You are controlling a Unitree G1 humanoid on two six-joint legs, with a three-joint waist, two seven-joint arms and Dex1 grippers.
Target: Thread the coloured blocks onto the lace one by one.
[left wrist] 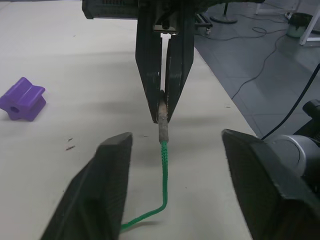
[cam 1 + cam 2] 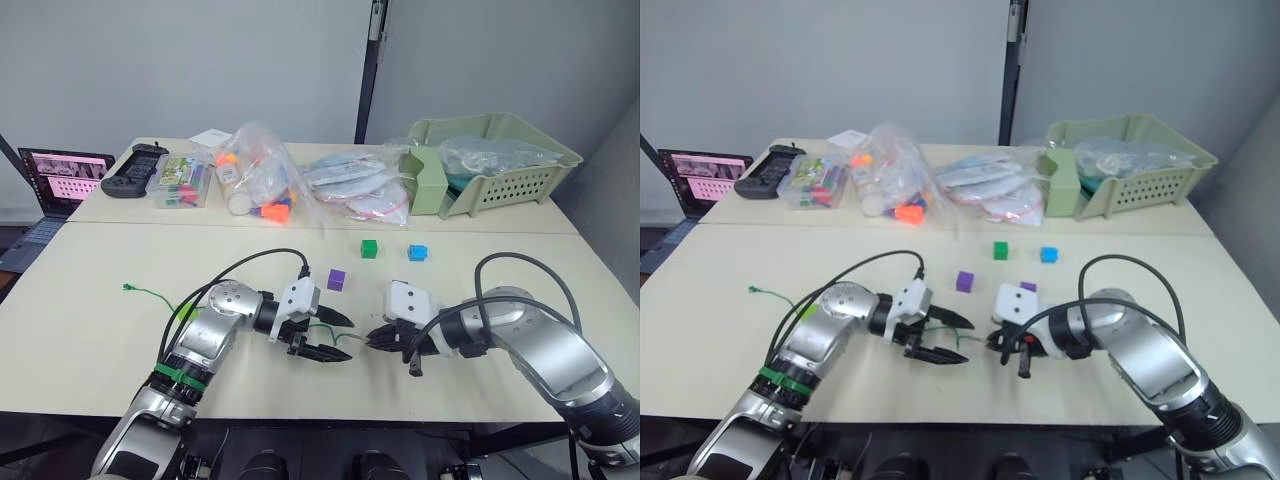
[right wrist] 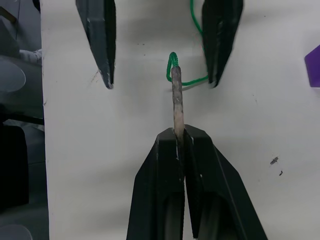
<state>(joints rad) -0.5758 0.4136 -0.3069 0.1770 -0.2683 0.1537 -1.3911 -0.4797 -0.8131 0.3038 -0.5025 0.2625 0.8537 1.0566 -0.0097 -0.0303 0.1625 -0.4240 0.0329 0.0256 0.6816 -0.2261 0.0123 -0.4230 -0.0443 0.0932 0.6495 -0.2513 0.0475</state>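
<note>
Right end effector (image 3: 180, 137) pinches lace (image 3: 176, 95); two purple blocks (image 2: 964, 281) visible.

Even, soft indoor light falls from overhead, bright enough to read everything without harsh contrast. The cream table (image 2: 100, 330) is lit uniformly, and shadows under the arms are faint and diffuse. The clear bags (image 2: 260, 175) at the far side carry small white glints, and the laptop screen (image 2: 65, 175) at far left glows pink against a darker corner. Head views are sharp in the middle, with slight bowing of the table edges toward the sides. In the wrist views the nearest black fingers (image 1: 100, 195) look soft, the lace (image 1: 163, 155) crisp, and the floor beyond is dim and blurred.
</note>
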